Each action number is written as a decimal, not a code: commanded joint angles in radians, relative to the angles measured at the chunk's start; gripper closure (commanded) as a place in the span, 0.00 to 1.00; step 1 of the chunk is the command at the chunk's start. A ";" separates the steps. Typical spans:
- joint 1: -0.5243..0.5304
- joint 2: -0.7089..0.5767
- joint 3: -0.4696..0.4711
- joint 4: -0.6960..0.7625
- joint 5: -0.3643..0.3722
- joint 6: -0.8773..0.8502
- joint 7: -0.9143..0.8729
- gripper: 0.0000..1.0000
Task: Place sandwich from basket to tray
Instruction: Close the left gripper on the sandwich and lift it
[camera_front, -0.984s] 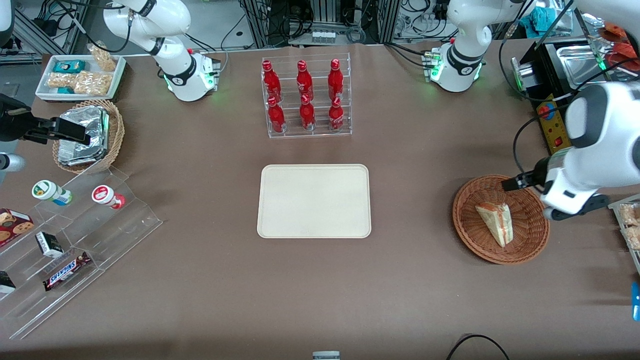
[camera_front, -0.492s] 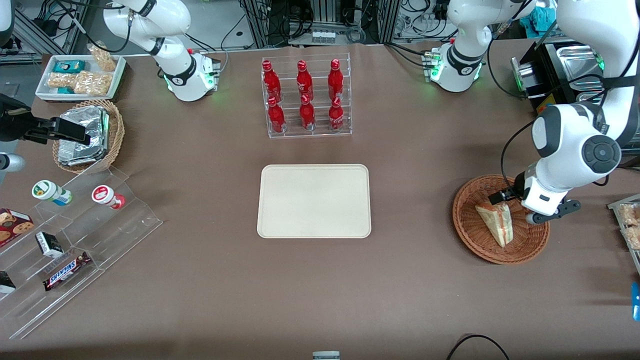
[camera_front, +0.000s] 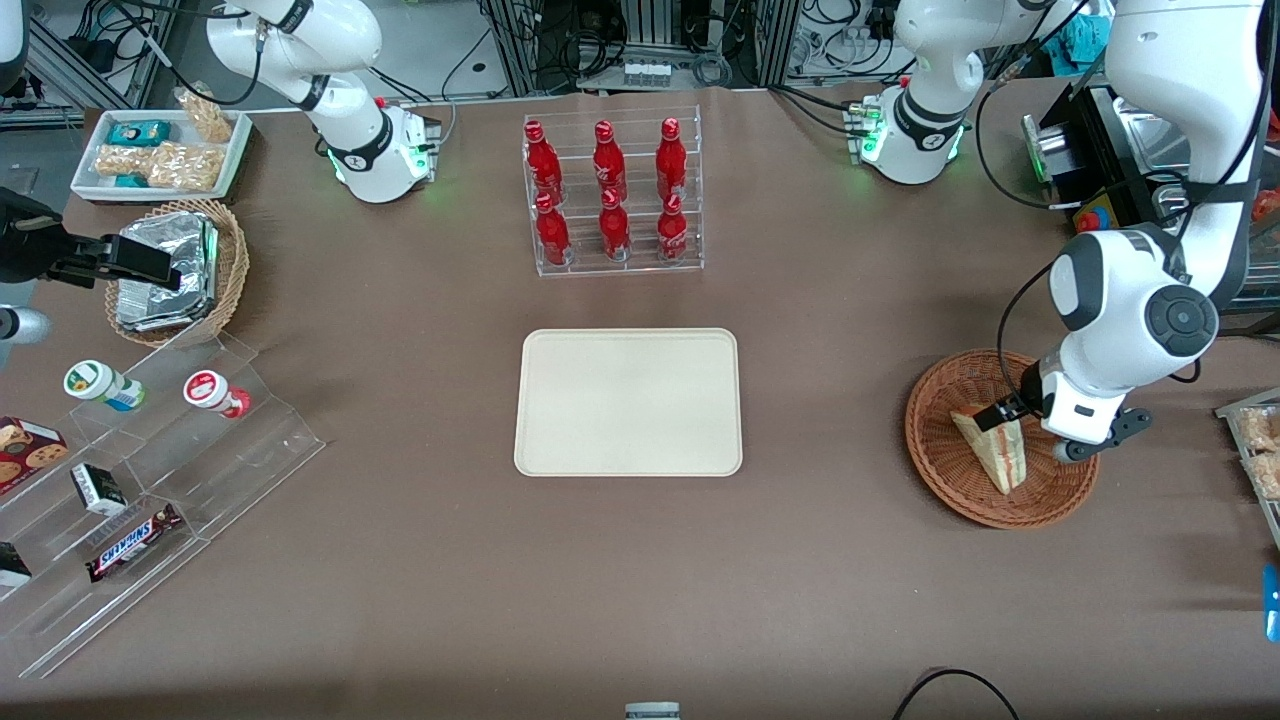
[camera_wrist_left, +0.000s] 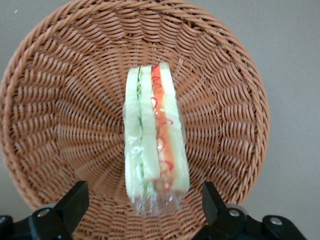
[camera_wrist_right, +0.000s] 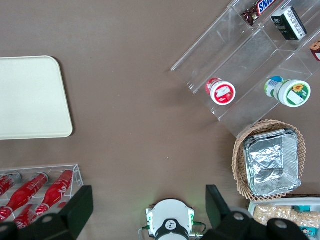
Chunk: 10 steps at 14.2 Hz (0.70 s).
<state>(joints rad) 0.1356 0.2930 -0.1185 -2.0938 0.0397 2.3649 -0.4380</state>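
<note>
Gripper (camera_wrist_left: 142, 210) fingers (camera_wrist_left: 75, 202) apart astride seemingly film-wrapped triangular sandwich (camera_wrist_left: 154, 145) in round wicker basket (camera_wrist_left: 225, 100).

Brown table (camera_front: 400, 560) — tray (camera_front: 628, 402), basket (camera_front: 945, 470), bottle rack (camera_front: 613, 195), gripper (camera_front: 1010, 415) above basket

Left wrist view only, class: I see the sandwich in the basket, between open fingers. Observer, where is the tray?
Observer: The tray lies mid-table, toward the parked arm's end from the basket.
Operator: What stands near it?
Observer: A rack of red bottles, farther from the front camera than the tray.
Operator: Where along the sandwich is the gripper?
Observer: The gripper is open, at the end of the sandwich farther from the front camera.
</note>
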 joint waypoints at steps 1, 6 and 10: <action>0.004 0.038 -0.003 -0.002 -0.006 0.053 -0.015 0.00; 0.004 0.066 -0.001 0.000 -0.003 0.066 -0.008 0.17; 0.004 0.061 -0.003 -0.002 0.000 0.062 -0.002 0.79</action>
<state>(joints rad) 0.1356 0.3609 -0.1185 -2.0933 0.0396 2.4183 -0.4402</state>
